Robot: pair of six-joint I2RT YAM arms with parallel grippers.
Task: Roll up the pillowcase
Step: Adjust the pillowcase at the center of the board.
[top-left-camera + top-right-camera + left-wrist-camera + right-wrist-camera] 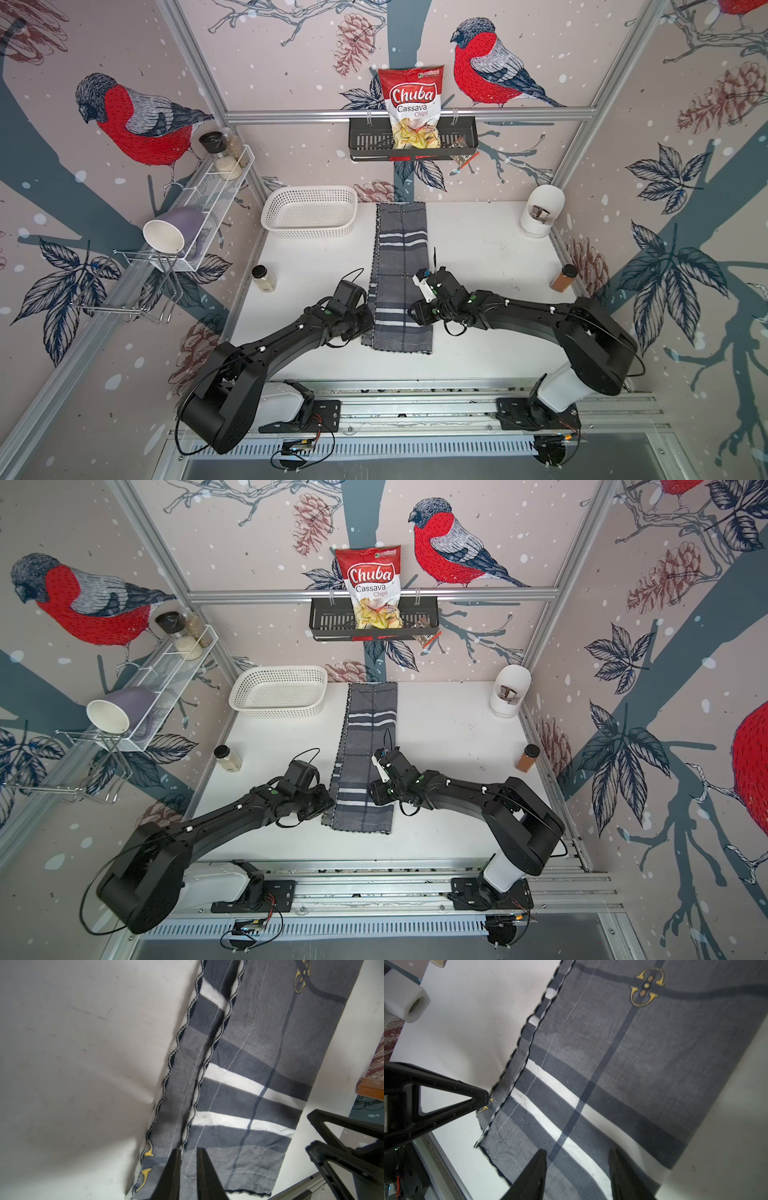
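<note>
The pillowcase (395, 249) is soft grey cloth, dull, with tiny woven ribs and a wavy stitched edge. The counter (490, 257) is white, smooth and dull, with small dark scuffs. The basket (307, 232) is white plastic full of little holes. The chips bag (411, 95) is shiny. The rail (291, 114) is bare silver metal. The left tool (188, 1151) and right tool (578, 1152) look like dull black plastic.

Top cams: high over tabletop (478, 257) front edge, facing its rear edge, sharing whole scene. Wrist cams: close, angled down; both share pillowcase (249, 1053) front-end stripes.
</note>
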